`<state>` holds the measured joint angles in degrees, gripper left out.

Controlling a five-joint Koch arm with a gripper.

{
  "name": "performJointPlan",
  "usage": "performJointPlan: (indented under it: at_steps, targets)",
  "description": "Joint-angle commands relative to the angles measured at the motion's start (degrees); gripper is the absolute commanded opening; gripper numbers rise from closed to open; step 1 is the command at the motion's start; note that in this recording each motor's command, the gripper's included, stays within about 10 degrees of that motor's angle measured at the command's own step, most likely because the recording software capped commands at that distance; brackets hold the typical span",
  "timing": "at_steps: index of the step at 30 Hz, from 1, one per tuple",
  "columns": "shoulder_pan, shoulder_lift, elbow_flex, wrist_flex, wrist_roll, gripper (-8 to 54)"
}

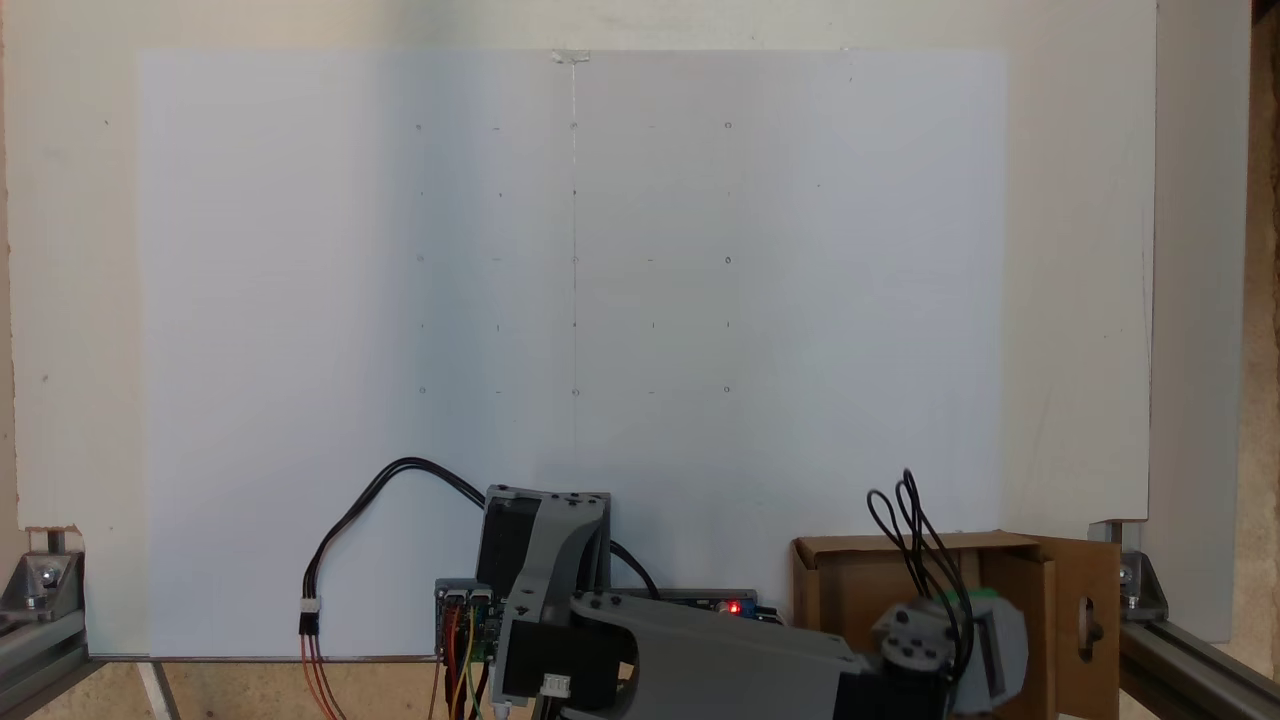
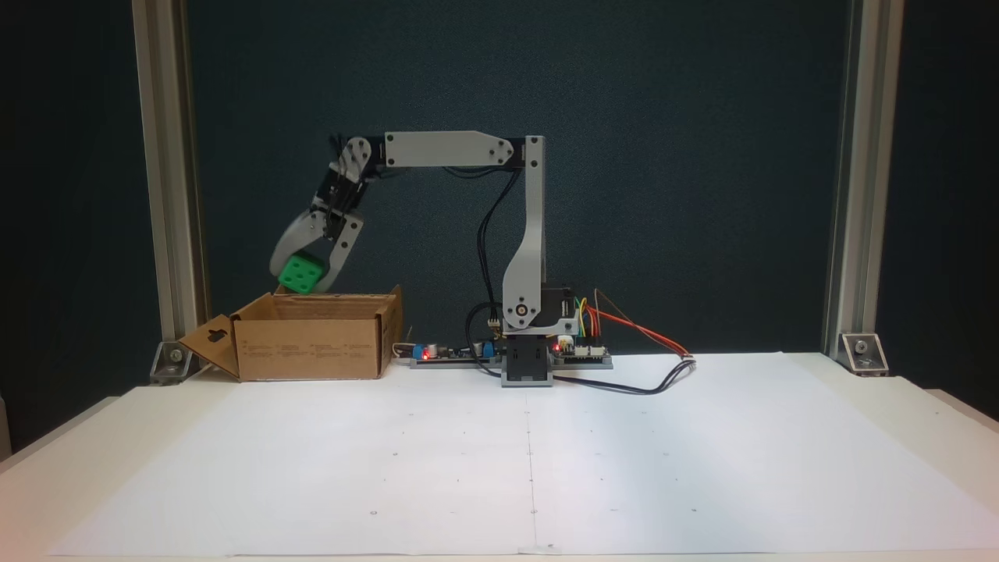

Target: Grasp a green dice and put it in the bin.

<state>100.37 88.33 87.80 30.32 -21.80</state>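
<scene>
The green dice (image 2: 301, 274), a cube with no long axis, sat slightly tilted with a pipped face toward the camera, clamped between the jaws of the gripper (image 2: 300, 282), which hung just above the open top of the bin (image 2: 312, 343); from above, a sliver of green (image 1: 968, 596) showed by the wrist over the box (image 1: 850, 590). The bin stood at the tabletop's rear edge, its keyhole flap splayed outward toward the corner. White paper (image 2: 531, 460) marked with faint dots covered the tabletop, framed by aluminium posts (image 2: 160, 172) against a dark backdrop.
</scene>
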Motion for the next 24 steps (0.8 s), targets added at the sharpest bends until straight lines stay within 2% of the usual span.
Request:
performJointPlan:
  at_steps: [1,12,13,15,16,17,18,24]
  targets:
    - [3.1,-2.3,-2.8,0.4,-6.1,12.2]
    - [6.9,-5.0,-0.2,3.3,-9.9,12.2]
    - [6.9,-5.0,-0.2,2.7,-9.8,15.1]
    - [7.6,-5.2,-0.2,2.5,-9.6,32.7]
    - [8.2,-5.2,-0.2,2.5,-8.6,34.0]
    - [8.8,-5.2,-0.3,1.9,-6.5,37.9]
    - [9.0,-5.2,-0.4,0.9,-4.7,40.2]
    - [8.6,3.0,-2.3,-5.9,7.2,40.3]
